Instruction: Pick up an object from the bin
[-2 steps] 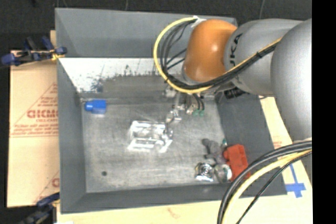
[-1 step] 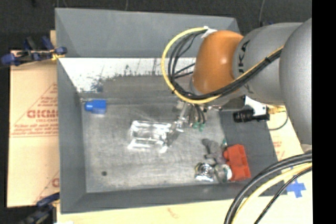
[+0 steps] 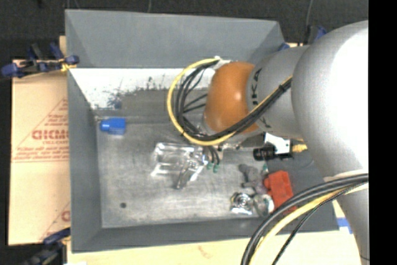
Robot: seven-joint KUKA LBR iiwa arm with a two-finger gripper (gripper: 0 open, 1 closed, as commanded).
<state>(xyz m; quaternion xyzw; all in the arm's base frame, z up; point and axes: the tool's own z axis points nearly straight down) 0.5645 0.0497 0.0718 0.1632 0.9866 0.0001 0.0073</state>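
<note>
Top-down view of the grey metal bin (image 3: 84, 152), with the arm (image 3: 322, 96) entering from 3 o'clock. The wrist carries a rounded orange cover (image 3: 229, 99), around which black and yellow cables (image 3: 180, 93) loop on its 9 o'clock side.

The gripper (image 3: 209, 161) sits below the cover, low over the bin floor near its centre. Cover and cables hide most of it, so whether it is released or clenched cannot be told, and no thing can be seen held in it.

The thing nearest the gripper is a clear plastic object (image 3: 175, 163), crumpled and glinting, lying on the floor at about the bin's centre. It extends toward 9 o'clock from the gripper, and its 3 o'clock end lies just beside or against the gripper tip; contact cannot be confirmed.

Other contents, all apart from the clear plastic object:
- A small blue cap-like piece (image 3: 113, 126) at 10 o'clock, close to the foot of the far wall and well apart from the gripper.
- A red block (image 3: 278, 187) at 4 o'clock, near the bin's right side.
- A small grey piece (image 3: 249, 174) just to the 9 o'clock side of the red block.
- A crumpled silvery piece (image 3: 244, 202) at 5 o'clock, near the front wall and close to the red block.

Dark speckles (image 3: 118, 94) mark the far wall toward 11 o'clock.
</note>
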